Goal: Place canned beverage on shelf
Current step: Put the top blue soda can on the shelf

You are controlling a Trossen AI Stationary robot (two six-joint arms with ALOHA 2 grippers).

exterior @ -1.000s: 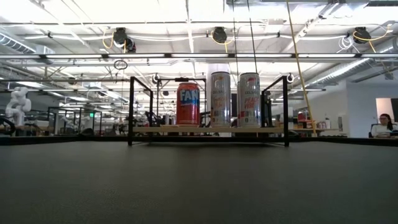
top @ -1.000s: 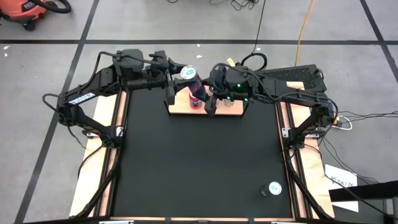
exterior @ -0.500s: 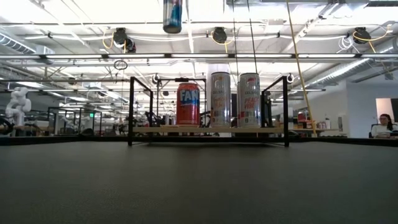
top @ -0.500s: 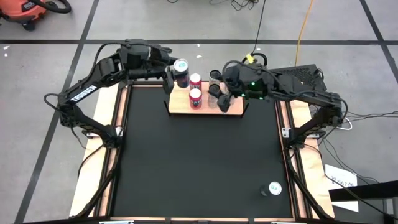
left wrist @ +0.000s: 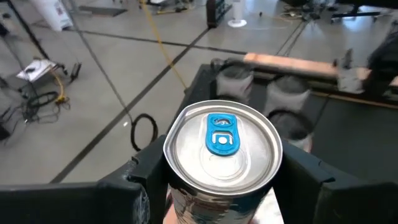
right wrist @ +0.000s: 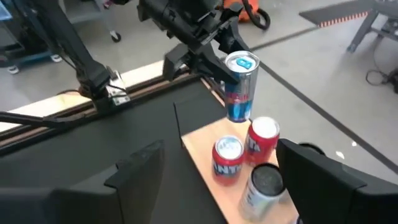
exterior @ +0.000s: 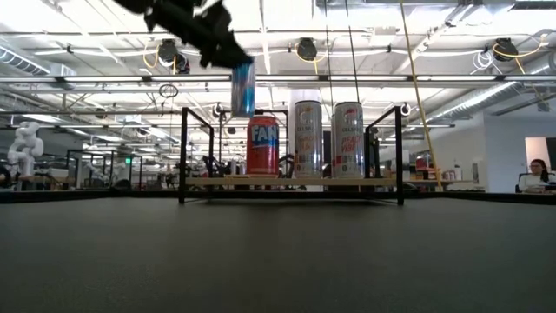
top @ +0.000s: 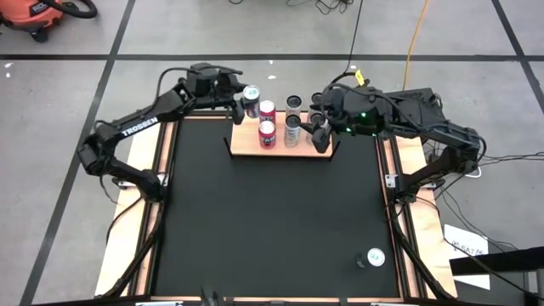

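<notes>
My left gripper (top: 247, 98) is shut on a slim silver-and-blue can (exterior: 243, 89) held above the far left corner of the shelf (top: 246, 146), a small light-wood board with black uprights. Two red cans (top: 267, 132) and four silver cans (top: 292, 128) stand upright on the board. In the low view the held can hangs just left of and above the red can (exterior: 262, 145). My right gripper (top: 317, 129) is open and empty at the shelf's right end, beside the silver cans. My left gripper pinches the can's upper side wall, just below the rim (left wrist: 180, 193), between its two fingers (left wrist: 146, 171), one on each side. The fingers come slanting down from the table's far left. The can hangs upright, lid up, clear of the board and of the other cans.
Another can (top: 371, 257) stands on the black tabletop near its front right corner. Light-wood strips (top: 136, 212) edge the table's left and right sides. The shelf's black uprights (exterior: 182, 152) stand at its corners. A person (exterior: 532, 174) sits far off in the room.
My left gripper has come down with the can, from above the low view's top edge to just above the red can's top, over the shelf's far left corner. My right gripper has drawn away from the shelf's middle toward the table's right edge.
</notes>
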